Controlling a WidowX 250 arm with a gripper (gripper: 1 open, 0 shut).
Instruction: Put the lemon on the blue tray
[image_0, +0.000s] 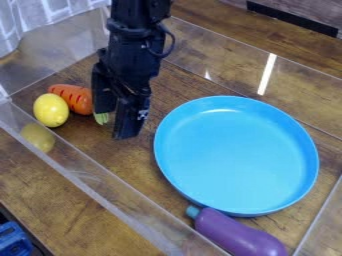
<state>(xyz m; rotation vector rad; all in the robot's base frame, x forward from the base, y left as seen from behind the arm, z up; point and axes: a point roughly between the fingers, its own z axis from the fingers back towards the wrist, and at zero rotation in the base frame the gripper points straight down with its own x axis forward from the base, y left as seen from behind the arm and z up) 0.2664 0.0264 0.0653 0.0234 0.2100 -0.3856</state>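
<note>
Hovering open and holding nothing, the gripper (120, 108) has the lemon (51, 110) at its nine o'clock, beside the carrot (75, 98) (long axis near ten-to-four), so the reach likely goes that way.

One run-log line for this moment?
jaws: open, nothing held | lemon: beside carrot, off tray | blue tray: no lemon yet | eggplant: beside tray
</note>
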